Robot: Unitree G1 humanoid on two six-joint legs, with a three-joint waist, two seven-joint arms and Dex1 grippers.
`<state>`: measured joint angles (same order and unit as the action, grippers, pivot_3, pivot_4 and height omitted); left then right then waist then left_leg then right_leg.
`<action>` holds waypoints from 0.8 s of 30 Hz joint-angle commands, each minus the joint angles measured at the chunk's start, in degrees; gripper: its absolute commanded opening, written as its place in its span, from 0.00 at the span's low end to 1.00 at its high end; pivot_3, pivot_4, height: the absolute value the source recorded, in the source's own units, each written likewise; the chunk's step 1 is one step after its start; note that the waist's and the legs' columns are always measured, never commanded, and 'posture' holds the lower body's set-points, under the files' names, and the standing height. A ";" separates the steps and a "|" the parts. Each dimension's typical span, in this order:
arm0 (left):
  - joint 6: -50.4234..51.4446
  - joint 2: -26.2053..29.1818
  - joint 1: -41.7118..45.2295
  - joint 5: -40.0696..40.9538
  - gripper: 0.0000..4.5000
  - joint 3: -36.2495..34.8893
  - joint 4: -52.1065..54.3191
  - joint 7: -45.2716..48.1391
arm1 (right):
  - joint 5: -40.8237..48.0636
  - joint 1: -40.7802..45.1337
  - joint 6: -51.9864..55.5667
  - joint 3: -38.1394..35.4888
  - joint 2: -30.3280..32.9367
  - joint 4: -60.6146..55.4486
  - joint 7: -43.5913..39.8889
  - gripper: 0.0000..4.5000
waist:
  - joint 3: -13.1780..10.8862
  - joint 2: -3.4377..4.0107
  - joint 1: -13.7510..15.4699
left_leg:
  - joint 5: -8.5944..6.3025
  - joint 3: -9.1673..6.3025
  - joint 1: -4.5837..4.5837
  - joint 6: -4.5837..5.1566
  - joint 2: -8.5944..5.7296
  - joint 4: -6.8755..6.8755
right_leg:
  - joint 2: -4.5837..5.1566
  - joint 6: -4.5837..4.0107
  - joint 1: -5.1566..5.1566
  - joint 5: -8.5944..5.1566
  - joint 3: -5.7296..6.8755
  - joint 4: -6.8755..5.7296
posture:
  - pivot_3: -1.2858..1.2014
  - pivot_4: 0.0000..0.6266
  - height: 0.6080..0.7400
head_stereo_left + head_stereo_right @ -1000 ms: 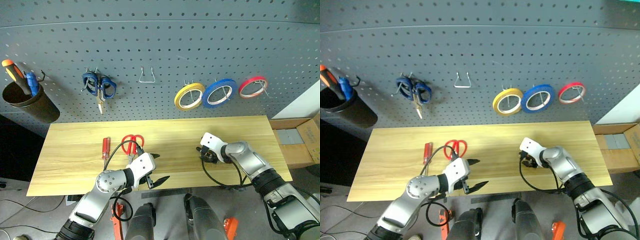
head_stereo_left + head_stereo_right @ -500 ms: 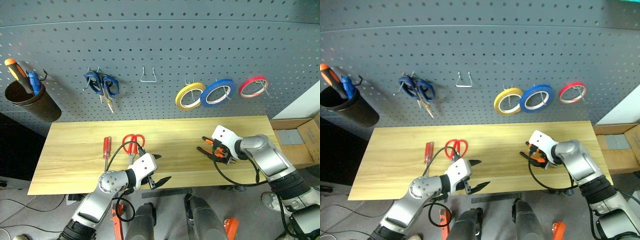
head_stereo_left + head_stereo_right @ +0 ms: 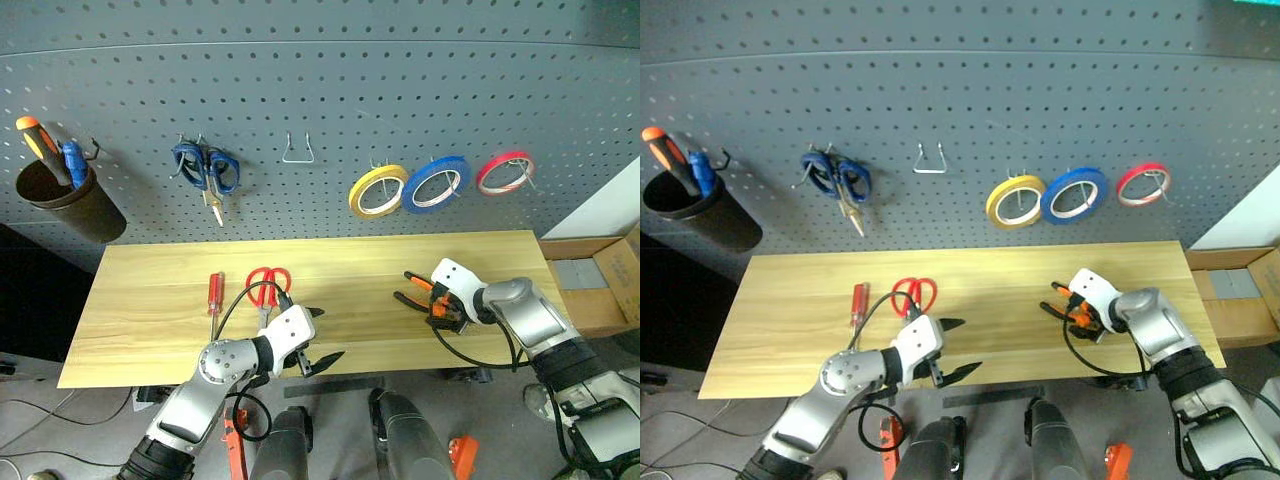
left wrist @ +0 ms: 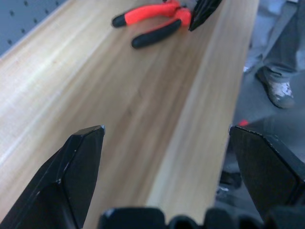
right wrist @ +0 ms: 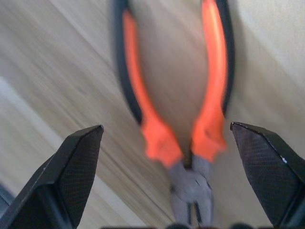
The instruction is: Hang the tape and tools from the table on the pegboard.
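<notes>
Right gripper [image 5: 167,157] hangs spread wide and empty right over the orange-and-black-handled pliers [image 3: 424,295] near the light wooden table's [image 3: 150,300] right end, steel nose towards its wrist, handles running away leftward, while the open left gripper [image 3: 318,340] sits far off.

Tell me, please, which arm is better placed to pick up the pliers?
The right: its open tool hangs directly over the pliers, fingers straddling the head. The left tool sits far across the table.
</notes>
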<state>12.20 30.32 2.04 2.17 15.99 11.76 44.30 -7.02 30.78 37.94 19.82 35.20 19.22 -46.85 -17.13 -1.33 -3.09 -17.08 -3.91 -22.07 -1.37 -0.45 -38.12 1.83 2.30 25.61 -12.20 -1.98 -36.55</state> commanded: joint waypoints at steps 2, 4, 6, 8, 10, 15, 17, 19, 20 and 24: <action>-0.08 0.34 -0.65 0.33 1.00 -0.24 2.93 0.18 | -0.99 2.64 -2.29 -0.36 -0.57 3.45 0.28 0.99 | -0.12 -0.07 -0.05 | 0.00 0.12 0.08 0.00 -0.01 -0.03 | 0.00 0.00 0.00 0.00 -0.12 -0.15 | 0.50 0.51 1.00; -0.01 0.46 -0.83 0.37 1.00 -0.41 3.02 0.16 | -1.07 3.14 -2.34 -0.50 -0.51 3.53 0.01 0.99 | -0.20 -0.10 -0.08 | 0.00 0.18 0.17 0.00 -0.02 -0.05 | -0.01 0.01 0.00 -0.01 -0.19 -0.26 | 0.50 0.51 1.00; 0.04 0.46 -0.88 0.32 1.00 -0.43 3.06 0.09 | -1.26 3.28 -2.76 -0.50 -0.47 4.15 0.14 0.99 | -0.21 -0.10 -0.11 | 0.01 0.17 0.20 0.00 0.00 -0.07 | -0.10 0.01 0.00 -0.01 -0.19 -0.31 | 0.50 0.51 1.00; 0.10 0.34 -0.68 0.28 1.00 -0.36 2.95 0.05 | -1.77 3.66 -3.48 -0.16 -0.75 5.50 0.60 0.99 | -0.22 -0.10 -0.11 | 0.01 0.18 0.20 0.00 0.01 -0.09 | -0.19 0.00 0.00 0.00 -0.20 -0.33 | 0.50 0.51 1.00; 0.25 0.20 -0.42 0.30 1.00 -0.28 2.88 0.04 | -2.27 4.31 -4.01 0.21 -1.29 6.95 1.15 0.99 | -0.22 -0.11 -0.20 | 0.01 0.21 0.20 0.00 0.01 -0.11 | -0.19 0.01 0.00 0.00 -0.22 -0.34 | 0.50 0.51 1.00; 0.27 0.27 -0.07 0.38 1.00 -0.20 2.83 0.35 | -2.94 7.56 -2.52 0.52 -3.84 10.32 1.66 0.99 | -0.26 -0.17 -0.28 | 0.01 0.24 0.23 0.00 0.04 -0.15 | -0.19 0.00 0.00 0.00 -0.27 -0.37 | 0.50 0.51 1.00; 0.30 0.40 -0.21 0.39 1.00 -0.16 2.98 0.49 | -2.85 8.90 -0.63 0.47 -5.36 11.02 1.47 0.99 | -0.27 -0.17 -0.28 | 0.01 0.23 0.24 0.00 0.05 -0.16 | -0.19 0.00 0.00 0.00 -0.26 -0.38 | 0.50 0.51 1.00; 0.36 0.42 -0.27 0.41 1.00 -0.16 3.06 0.51 | -3.01 9.89 0.61 0.41 -6.60 11.48 1.56 0.99 | -0.27 -0.17 -0.30 | 0.01 0.24 0.24 0.00 0.05 -0.16 | -0.19 -0.01 0.00 0.01 -0.27 -0.38 | 0.50 0.51 1.00; 0.42 0.34 -0.17 0.38 1.00 -0.12 3.00 0.46 | -3.05 10.33 1.05 0.28 -7.11 11.96 1.69 0.99 | -0.27 -0.17 -0.27 | 0.00 0.22 0.23 0.00 0.05 -0.16 | -0.18 -0.01 0.00 0.01 -0.26 -0.39 | 0.50 0.51 1.00; 0.55 0.16 -0.16 0.32 1.00 -0.08 3.03 0.24 | -3.25 11.77 2.09 0.11 -8.70 13.60 2.43 0.99 | -0.27 -0.17 -0.22 | 0.00 0.21 0.22 0.00 0.03 -0.16 | -0.13 -0.01 0.00 0.01 -0.26 -0.38 | 0.50 0.51 1.00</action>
<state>13.06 30.49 2.04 2.20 15.94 12.84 44.44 -10.06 42.25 39.32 20.29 26.62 32.34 -44.67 -17.40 -1.51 -3.30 -17.08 -3.70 -21.86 -1.37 -0.41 -38.28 1.71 2.28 25.61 -12.18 -2.24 -36.93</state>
